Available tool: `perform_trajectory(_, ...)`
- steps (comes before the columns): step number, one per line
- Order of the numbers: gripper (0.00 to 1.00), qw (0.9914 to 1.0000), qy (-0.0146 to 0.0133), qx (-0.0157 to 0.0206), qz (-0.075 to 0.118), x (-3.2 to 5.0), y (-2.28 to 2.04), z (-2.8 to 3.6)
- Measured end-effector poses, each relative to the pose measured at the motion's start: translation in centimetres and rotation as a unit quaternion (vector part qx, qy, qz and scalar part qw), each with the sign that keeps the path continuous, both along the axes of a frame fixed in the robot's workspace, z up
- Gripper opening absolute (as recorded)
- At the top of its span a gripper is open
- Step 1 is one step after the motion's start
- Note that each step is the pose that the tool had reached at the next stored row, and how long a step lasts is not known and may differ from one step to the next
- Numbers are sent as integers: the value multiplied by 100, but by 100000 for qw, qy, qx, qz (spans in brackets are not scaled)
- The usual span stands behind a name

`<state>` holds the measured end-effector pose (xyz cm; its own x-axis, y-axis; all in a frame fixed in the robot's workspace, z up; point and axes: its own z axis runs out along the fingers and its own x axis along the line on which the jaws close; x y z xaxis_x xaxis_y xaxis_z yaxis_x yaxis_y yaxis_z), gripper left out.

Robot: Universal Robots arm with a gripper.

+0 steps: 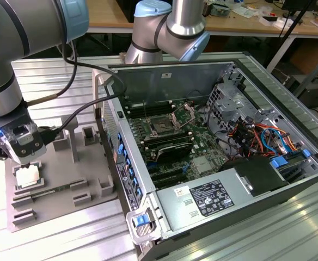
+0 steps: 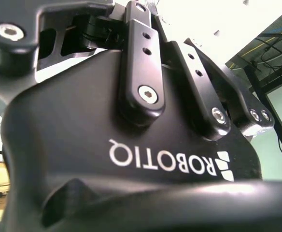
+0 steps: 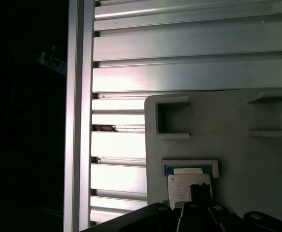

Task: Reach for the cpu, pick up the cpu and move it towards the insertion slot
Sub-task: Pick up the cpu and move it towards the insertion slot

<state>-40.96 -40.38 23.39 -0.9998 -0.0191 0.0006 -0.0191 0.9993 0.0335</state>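
At the exterior view's left, the gripper (image 1: 27, 159) hangs pointing down over the grey fixture plate (image 1: 66, 182), its end just above the cpu (image 1: 28, 176) & maybe touching it. The grip is clenched; can't tell whether it holds anything. The cpu, cream-white & flat, sits in a square-rimmed recess (image 3: 190, 165) near the plate's edge, directly under the gripper. In the first wrist view the gripper's dark end overlaps one side of the cpu (image 3: 182, 186), the rest of the chip bare. In the second wrist view the gripper's black housing (image 2: 131, 145) w/ its link bars is seen close up. Arm (image 1: 6, 49): a thick grey link crosses the upper corner, wrist bent so the tool aims straight down, w/ a black cable (image 1: 67, 54) looping off it. Another grey & blue joint (image 1: 170, 27) stands behind the open computer case (image 1: 170, 76). The insertion slot (image 1: 161, 126) lies inside the case on the motherboard, its metal bracket (image 1: 184, 114) hinged up. It is well apart from cpu & gripper, toward the exterior view's right. Plate & case rest on a ribbed aluminium surface (image 1: 61, 239).
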Motion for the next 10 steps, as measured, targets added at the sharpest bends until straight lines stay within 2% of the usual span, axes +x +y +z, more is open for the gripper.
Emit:
perform_trajectory(4,11,100000,-4,-1,1,0,-41,-12)
perform_trajectory(5,11,100000,-1,-3,-3,0,-65,-53)
perform_trajectory(7,11,100000,4,-2,-1,0,-65,-96)
perform_trajectory(10,11,100000,1,-1,-2,0,-65,-122)
